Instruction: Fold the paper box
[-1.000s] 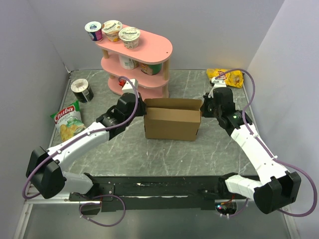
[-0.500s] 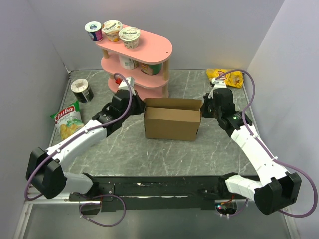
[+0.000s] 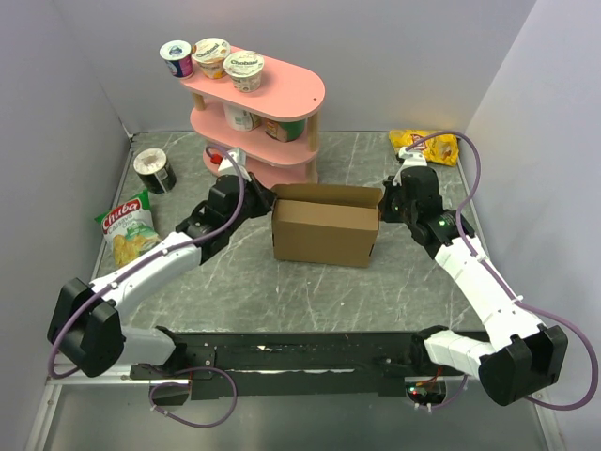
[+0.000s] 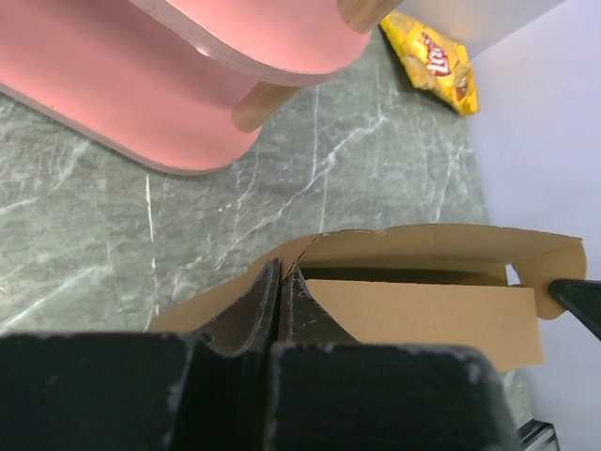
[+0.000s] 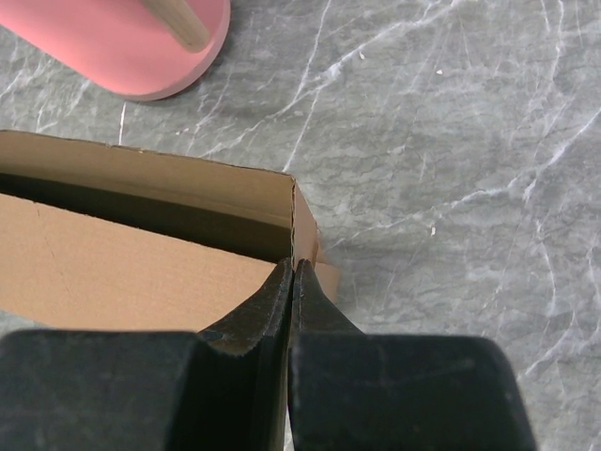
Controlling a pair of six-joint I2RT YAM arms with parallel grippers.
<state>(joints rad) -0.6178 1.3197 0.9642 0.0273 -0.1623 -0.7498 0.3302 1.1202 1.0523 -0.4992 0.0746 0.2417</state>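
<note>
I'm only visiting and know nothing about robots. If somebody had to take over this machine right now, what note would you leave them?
Left gripper: fingers shut, tips against the left end of the paper box; no clear pinch on it.
Right gripper: fingers shut, tips at the box's right end wall.
Box: on the grey table, in front of the pink shelf, between the two arms.
Done: the walls stand up, so it already has a box shape.
Left: the top is open; closing and tucking it probably remains.
</note>
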